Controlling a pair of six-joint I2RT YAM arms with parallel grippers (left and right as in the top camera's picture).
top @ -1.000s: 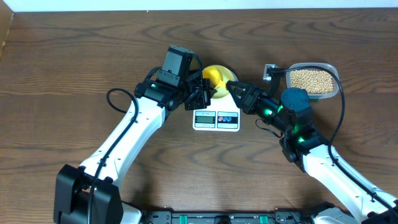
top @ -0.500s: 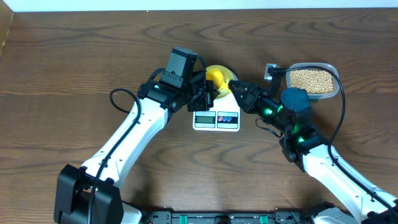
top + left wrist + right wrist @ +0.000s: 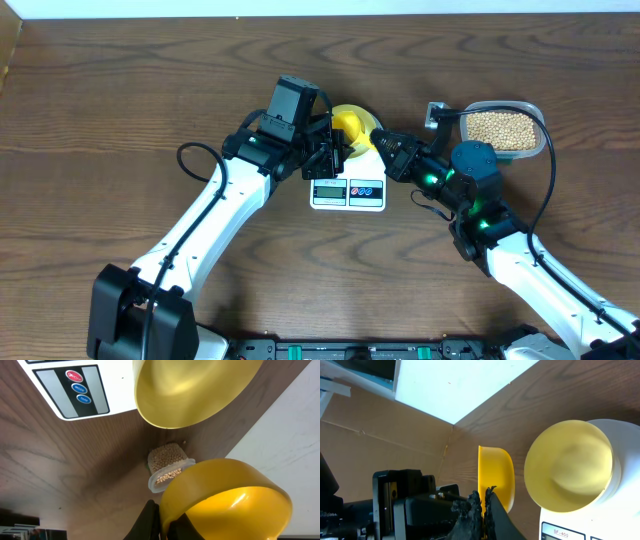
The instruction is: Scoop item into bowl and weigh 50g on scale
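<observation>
The white scale (image 3: 348,192) lies mid-table; it also shows in the left wrist view (image 3: 75,390) and the right wrist view (image 3: 622,455). The pale yellow-green bowl (image 3: 570,472) stands on it and looks empty (image 3: 195,390). A yellow scoop (image 3: 347,122) hangs over the scale's far edge. My left gripper (image 3: 333,152) is shut on its edge (image 3: 167,522), and the cup (image 3: 230,505) looks empty. My right gripper (image 3: 380,143) is shut on the scoop (image 3: 497,475) from the other side (image 3: 484,502). The beans (image 3: 503,127) fill a clear tub at the right.
The clear plastic tub (image 3: 160,480) with beans (image 3: 167,457) stands on the wood table beyond the scale. A white wall runs along the table's far edge (image 3: 320,8). A black cable loops off each arm (image 3: 190,155).
My left gripper shifted slightly right, toward the right gripper, with the scoop. The right arm barely moved.
</observation>
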